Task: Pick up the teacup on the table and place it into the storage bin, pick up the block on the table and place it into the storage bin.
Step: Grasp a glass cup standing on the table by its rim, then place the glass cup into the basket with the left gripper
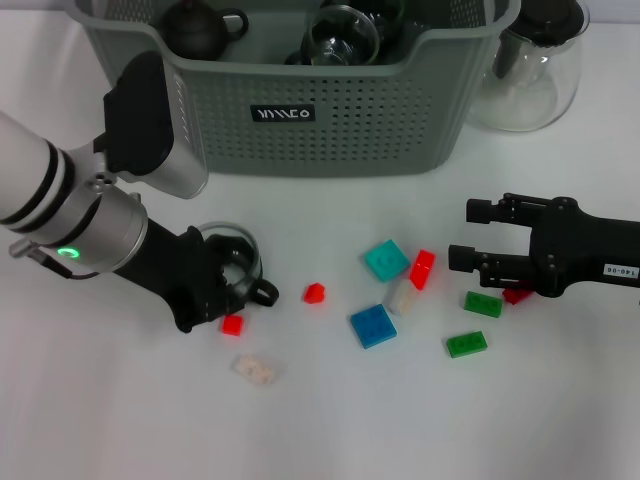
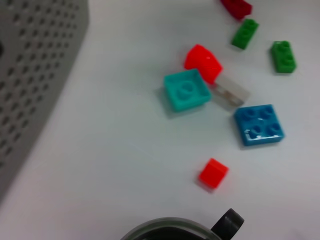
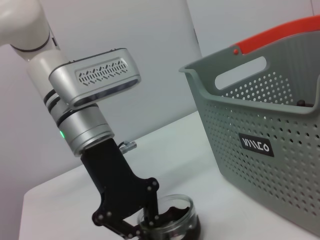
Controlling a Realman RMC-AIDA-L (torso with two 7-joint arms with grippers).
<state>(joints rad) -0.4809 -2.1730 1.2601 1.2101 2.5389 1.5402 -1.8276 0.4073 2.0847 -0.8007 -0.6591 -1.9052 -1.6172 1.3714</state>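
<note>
The left hand (image 1: 225, 285) is down on the white tabletop (image 1: 120, 420), its black fingers (image 3: 145, 217) straddling the rim of a clear glass teacup (image 1: 232, 262) with a dark base and a small black handle; from the right wrist view one finger looks to sit inside the cup and the other outside, so I judge the hand narrowed on the rim, with the cup resting on the tabletop and not yet lifted. The grey-green storage bin (image 1: 330, 135) stands behind it, near the left arm, and already holds a dark teapot (image 1: 200, 25) and glassware, so the first half of the task looks to be at the grasp stage only.

The right hand (image 1: 468, 235) hovers low at the right of the scattered blocks, its two fingers spread apart with nothing between them. No block has been picked: a teal block (image 1: 386, 259), a blue block (image 1: 373, 325), two green blocks (image 1: 483, 304), several red ones (image 1: 315, 292) and two pale translucent pieces (image 1: 256, 369) all lie loose on the tabletop. A clear glass pot (image 1: 525, 70) stands beside the bin, to its right
</note>
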